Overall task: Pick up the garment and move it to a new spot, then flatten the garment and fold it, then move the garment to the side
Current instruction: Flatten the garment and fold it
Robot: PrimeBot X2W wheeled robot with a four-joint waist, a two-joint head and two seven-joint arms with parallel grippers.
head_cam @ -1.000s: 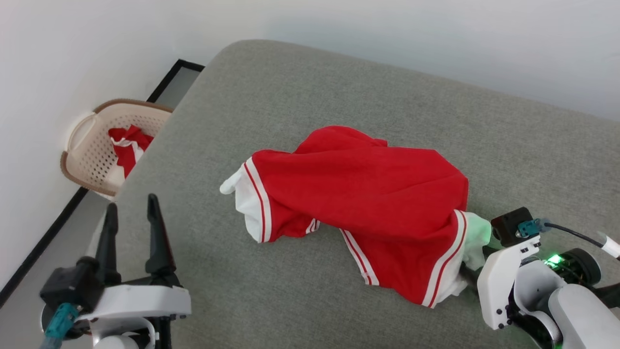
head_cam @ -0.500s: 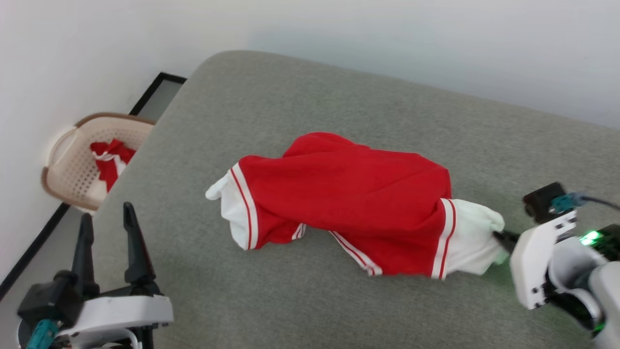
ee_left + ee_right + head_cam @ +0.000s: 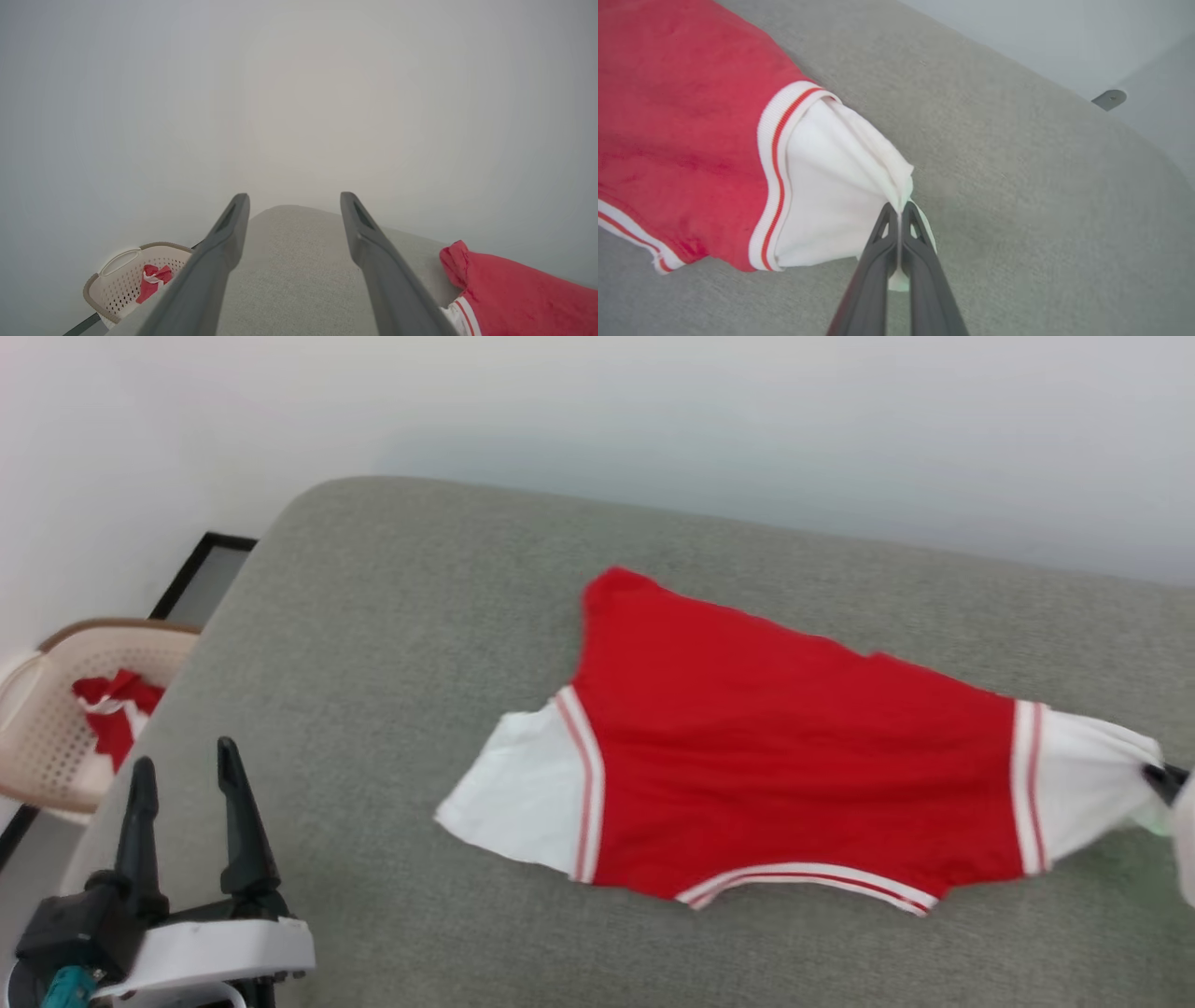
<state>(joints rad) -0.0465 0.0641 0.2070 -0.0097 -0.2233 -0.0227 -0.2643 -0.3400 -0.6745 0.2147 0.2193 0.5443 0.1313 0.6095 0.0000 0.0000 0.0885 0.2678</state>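
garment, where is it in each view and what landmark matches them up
Head view: garment lies spread right of centre, one white sleeve at the right edge.
Left wrist view: garment in the lower right corner.
Right wrist view: garment across the left half, sleeve pinched in the right gripper.
Shared landmark: the grey cushion under it.

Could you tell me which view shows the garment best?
The head view: the garment lies spread out, both sleeves visible. The right wrist view shows one pinched sleeve; the left wrist view, a red corner.
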